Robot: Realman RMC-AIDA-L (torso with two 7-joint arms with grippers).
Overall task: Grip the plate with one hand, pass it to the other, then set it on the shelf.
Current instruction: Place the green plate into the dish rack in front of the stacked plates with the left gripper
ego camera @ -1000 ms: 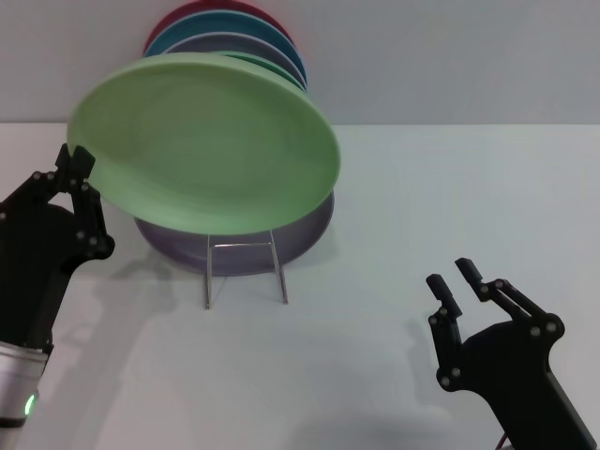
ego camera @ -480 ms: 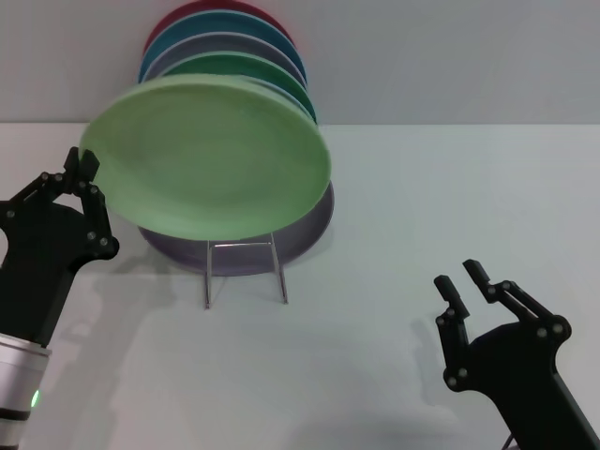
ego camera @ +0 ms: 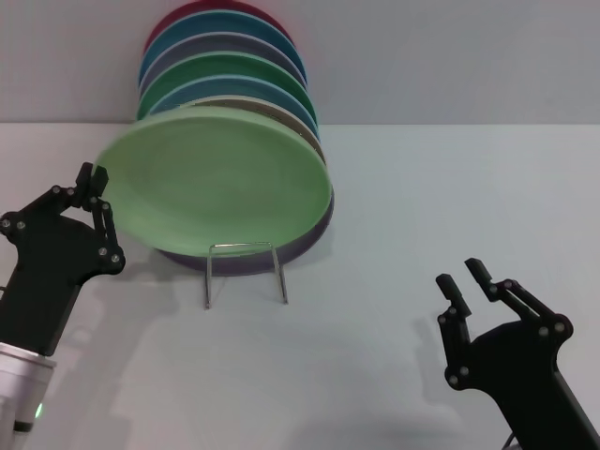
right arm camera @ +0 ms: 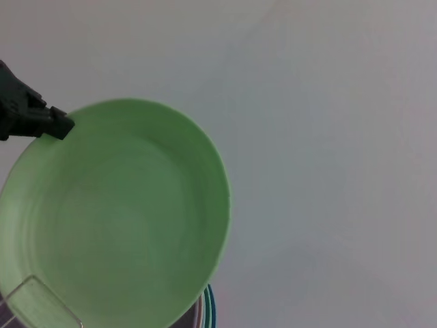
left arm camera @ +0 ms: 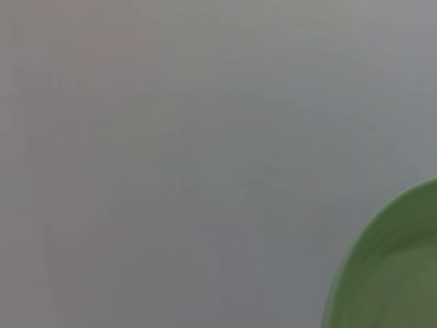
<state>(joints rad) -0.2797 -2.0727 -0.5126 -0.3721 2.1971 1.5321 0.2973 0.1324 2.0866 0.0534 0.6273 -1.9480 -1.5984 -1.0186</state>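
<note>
Left gripper (ego camera: pixel 91 178) clamping the plate (ego camera: pixel 220 183) by its near rim, lowering it steadily toward the shelf (ego camera: pixel 244 272) just beyond, nearly seated against the racked plates. Right gripper (ego camera: pixel 464 279) idling open, well apart.

**Non-task objects in view**

Head view, upper left of frame: a row of plates standing on edge, front to back — lavender plate (ego camera: pixel 314 239), tan plate, blue plate, emerald-green plate (ego camera: pixel 234 70), lavender plate, blue plate (ego camera: pixel 211 45), dark red plate (ego camera: pixel 202 9). All stand on a pale surface (ego camera: pixel 422 206) before a grey wall (ego camera: pixel 450 56).
</note>
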